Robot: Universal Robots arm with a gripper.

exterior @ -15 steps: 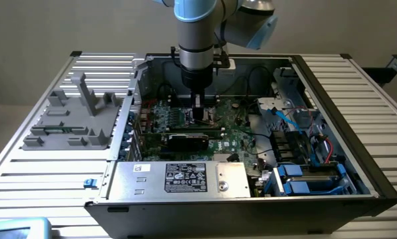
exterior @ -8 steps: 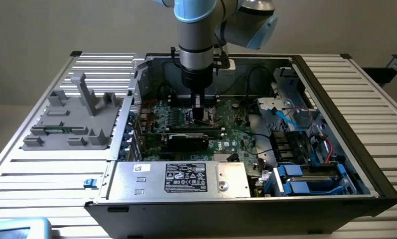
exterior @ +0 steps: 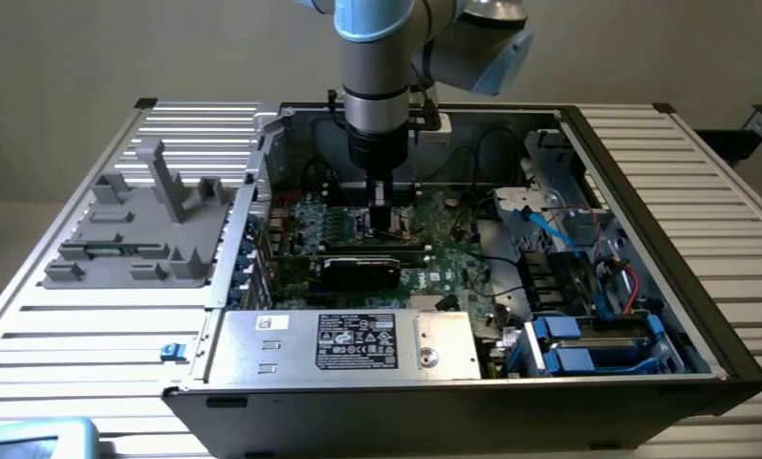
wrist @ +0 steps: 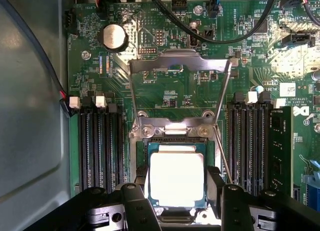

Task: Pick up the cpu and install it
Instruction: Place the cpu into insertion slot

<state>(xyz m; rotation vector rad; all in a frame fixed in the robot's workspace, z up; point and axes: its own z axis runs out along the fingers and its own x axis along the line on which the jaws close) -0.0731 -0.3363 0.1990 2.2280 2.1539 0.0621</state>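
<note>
**A:** First entry, nearest the wrist camera?
**B:** Jaws: black, set partway open, pressed against two opposite edges of the cpu (wrist: 176, 173), which they hold.

**A:** Location of the cpu?
**B:** It lies flat, silver top up, over the socket (wrist: 172, 128) on the green motherboard (wrist: 165, 93). I cannot tell whether it is fully seated.

**A:** Beyond it?
**B:** Metal load plate (wrist: 180, 63), swung open. Memory slots (wrist: 97, 141) on either side of the socket. Round coin battery (wrist: 114, 37) farther still.

**A:** And the exterior view, front to back?
**B:** Open computer case (exterior: 457, 411). Inside it, the power supply (exterior: 342, 344), then the black graphics card (exterior: 374, 270). The arm (exterior: 378, 86) reaches straight down just behind the card. Grey fixture (exterior: 132, 234) on the slatted surface (exterior: 686, 172), at the exterior view's left.
</note>
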